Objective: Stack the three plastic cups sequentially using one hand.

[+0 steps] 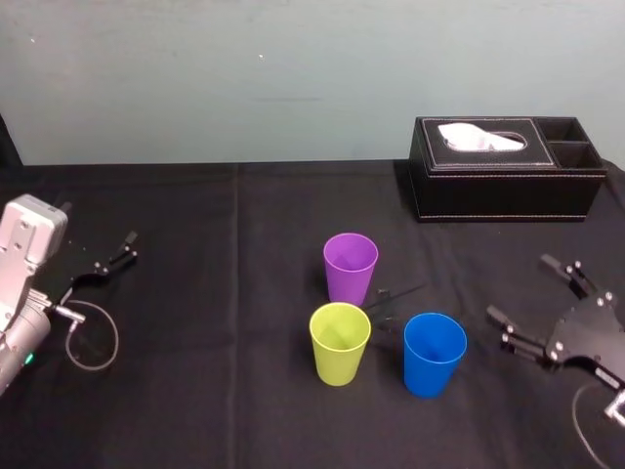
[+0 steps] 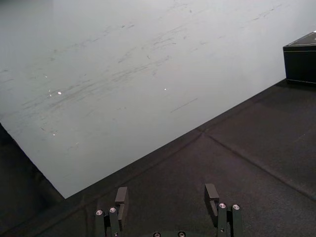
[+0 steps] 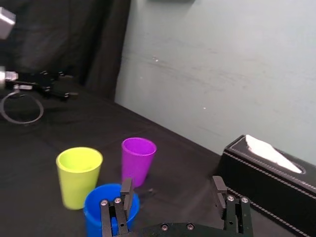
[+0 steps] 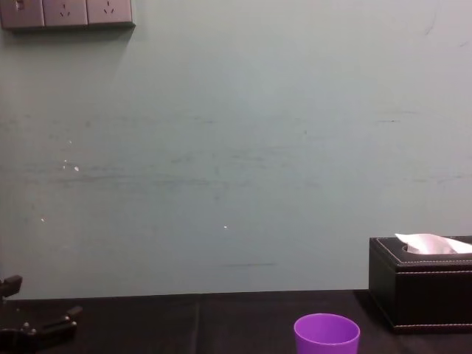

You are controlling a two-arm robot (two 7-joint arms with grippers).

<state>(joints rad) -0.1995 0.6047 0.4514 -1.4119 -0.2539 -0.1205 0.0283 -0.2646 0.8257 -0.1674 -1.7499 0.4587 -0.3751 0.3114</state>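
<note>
Three plastic cups stand upright and apart on the black cloth: the purple cup (image 1: 350,266) (image 3: 137,158) (image 4: 327,335) farthest back, the yellow-green cup (image 1: 339,342) (image 3: 79,173) in front of it, and the blue cup (image 1: 434,354) (image 3: 94,217) to the right. My right gripper (image 1: 520,288) (image 3: 172,182) hovers to the right of the blue cup, open, with nothing between its fingers. Far to the left, my left gripper (image 1: 115,254) (image 2: 167,190) rests open and holds nothing.
A black tissue box (image 1: 506,166) (image 3: 266,177) (image 4: 420,287) stands at the back right against the pale wall. A loop of cable (image 1: 93,337) lies beside the left arm. Open cloth lies between the cups and each arm.
</note>
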